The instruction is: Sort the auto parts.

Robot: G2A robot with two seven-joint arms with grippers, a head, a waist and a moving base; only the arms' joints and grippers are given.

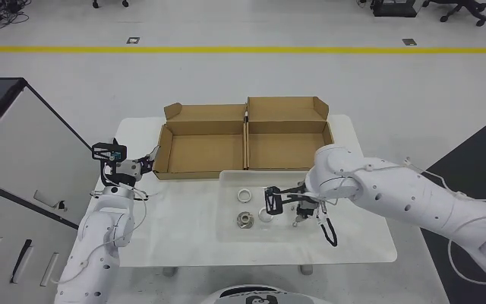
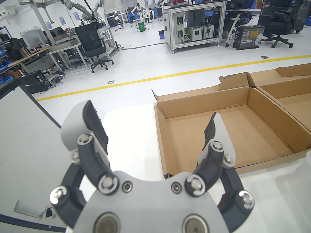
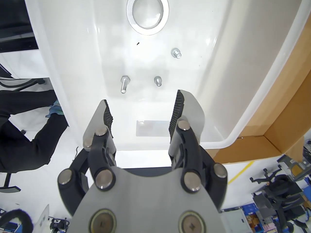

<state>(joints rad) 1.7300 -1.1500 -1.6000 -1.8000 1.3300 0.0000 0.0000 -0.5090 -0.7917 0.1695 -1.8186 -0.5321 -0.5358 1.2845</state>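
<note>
Overhead, the right arm comes in from the bench's [image 1: 190, 228] right side with its elbow bent. Its wrist hangs over the white tray [image 1: 228, 178] at the middle of the bench. The right end effector [image 1: 271, 201] points almost straight down at the tray floor. In the right wrist view it [image 3: 142, 100] is spread wide, with nothing between its ribbed black pads [image 3: 175, 112].

The left arm stands at the bench's left edge with its forearm raised. The left end effector [image 1: 144, 163] is aimed level, past the left side of the left cardboard box [image 1: 201, 152]. It [image 2: 151, 115] is also wide open and holds nothing.

The parts lie loose in the tray. Beyond the right fingertips are 3 small silvery bolts: a longer hex-headed bolt [image 3: 124, 83], a short bolt [image 3: 158, 81] near it, and a flanged bolt [image 3: 176, 53] a little farther off. Past them lies a flat, bright metal ring [image 3: 147, 13]. In the top view a darker round stepped part [image 1: 244, 220] sits in the tray's left end, on the side nearer the robot.

A pale rectangular label [image 3: 152, 128] sits on the tray floor; its print cannot be made out.

The 2 open boxes stand side by side behind the tray, with the right cardboard box [image 1: 287, 148] touching the left one.
</note>
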